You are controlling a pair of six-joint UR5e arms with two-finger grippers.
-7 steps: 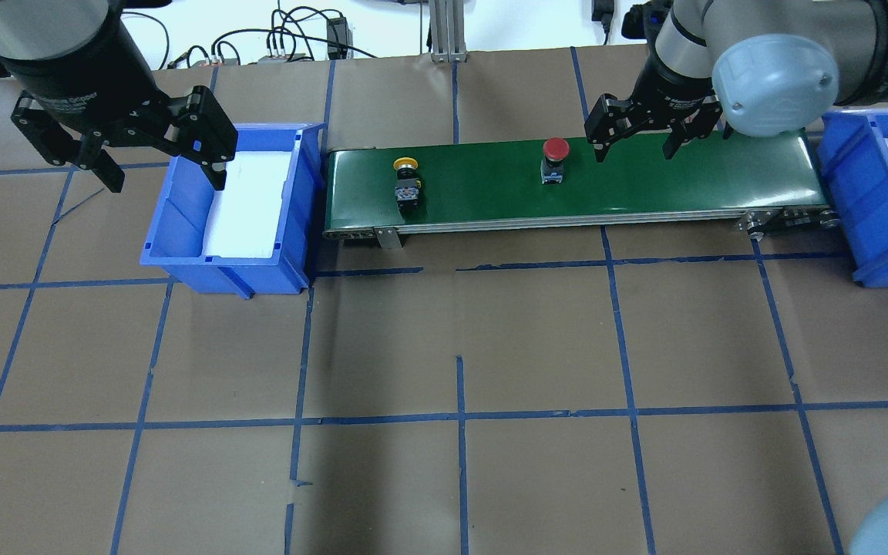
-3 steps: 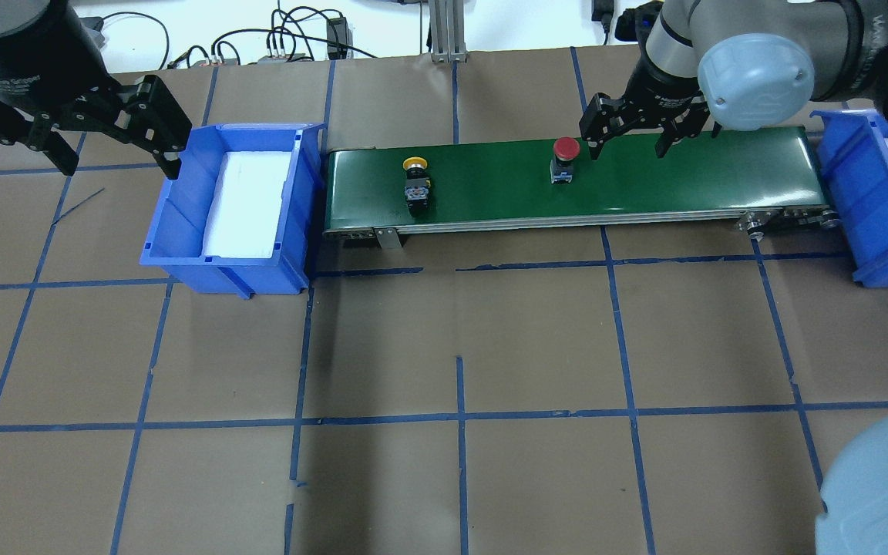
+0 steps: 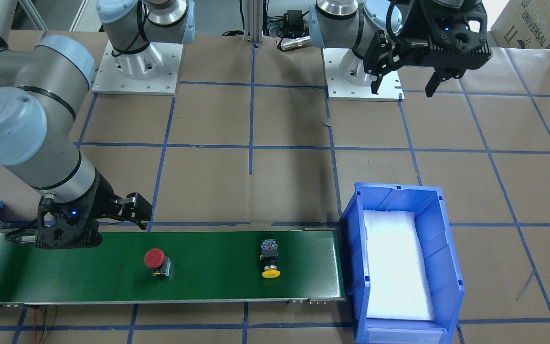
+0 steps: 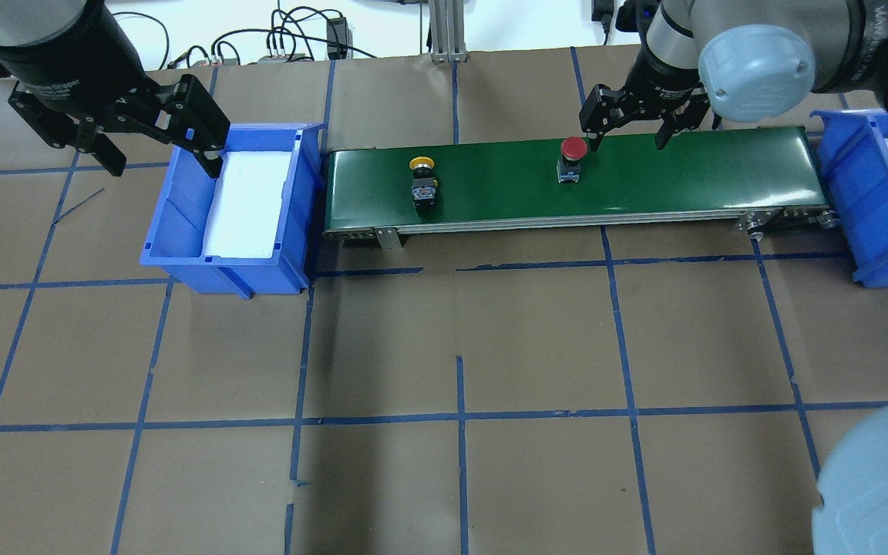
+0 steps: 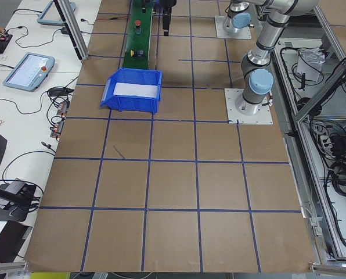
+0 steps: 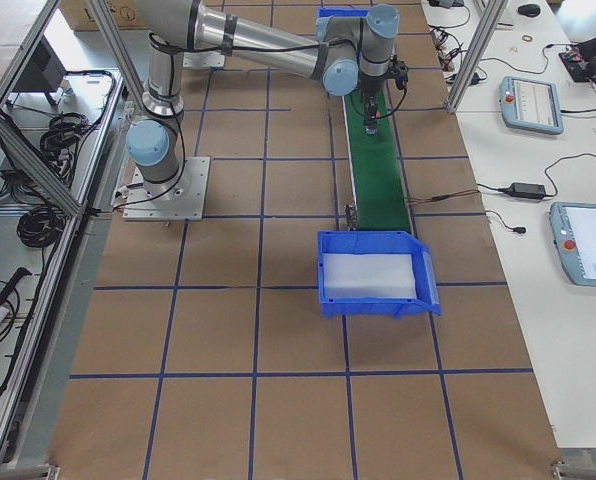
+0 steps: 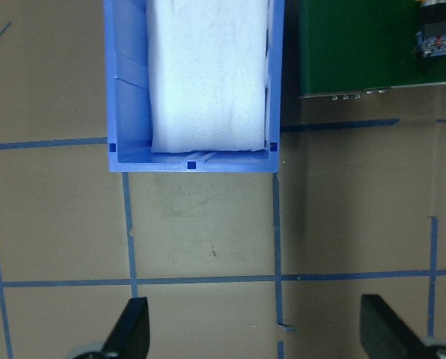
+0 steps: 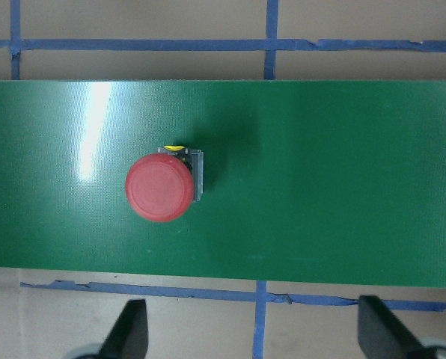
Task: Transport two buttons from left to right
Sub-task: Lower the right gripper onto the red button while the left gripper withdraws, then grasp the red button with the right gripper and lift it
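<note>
Overhead and front cameras face each other across the table [image 4: 459, 478], sharing the green belt [image 4: 683, 177]. Two end cameras look along it from afar. Wrist cameras point straight down, close.

Table colours
Red-capped button [image 4: 573, 146] and yellow-capped button [image 4: 422, 163] are set on a green belt [image 4: 683, 173]; a blue bin [image 4: 182, 223] is lined with white foam [image 4: 247, 204]; brown paper [image 4: 536, 339] is gridded with blue tape [image 4: 462, 416].

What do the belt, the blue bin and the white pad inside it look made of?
The belt is likely rubber or PVC: smooth green with a soft glare streak. The blue bin looks like moulded plastic, slightly glossy, with ribbed walls. The white pad is probably foam, matte and faintly textured.
</note>
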